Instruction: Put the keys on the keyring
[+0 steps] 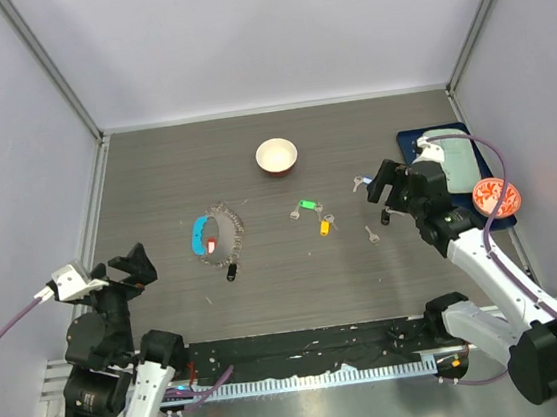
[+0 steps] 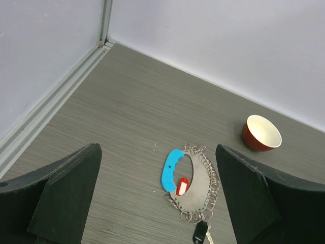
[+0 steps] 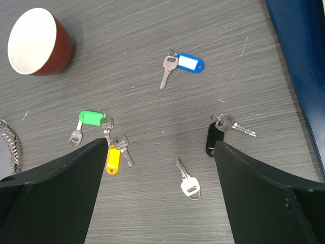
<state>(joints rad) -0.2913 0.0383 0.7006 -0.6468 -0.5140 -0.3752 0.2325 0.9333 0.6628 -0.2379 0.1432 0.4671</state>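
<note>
Keys (image 3: 184,63) lie scattered between the table's centre and right edge: light, stiff, likely slippery flat on the wood, so pinch one by its plastic tag. The keyring (image 2: 208,178), probably floppy, lies nearer the left edge. The left gripper (image 2: 158,201) and right gripper (image 3: 157,195) hang empty, jaws apart.

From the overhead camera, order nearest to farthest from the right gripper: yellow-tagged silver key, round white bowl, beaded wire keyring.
From the right gripper:
1. Yellow-tagged silver key, mid-table.
2. Round white bowl, toward the back.
3. Beaded wire keyring, far left.
</note>
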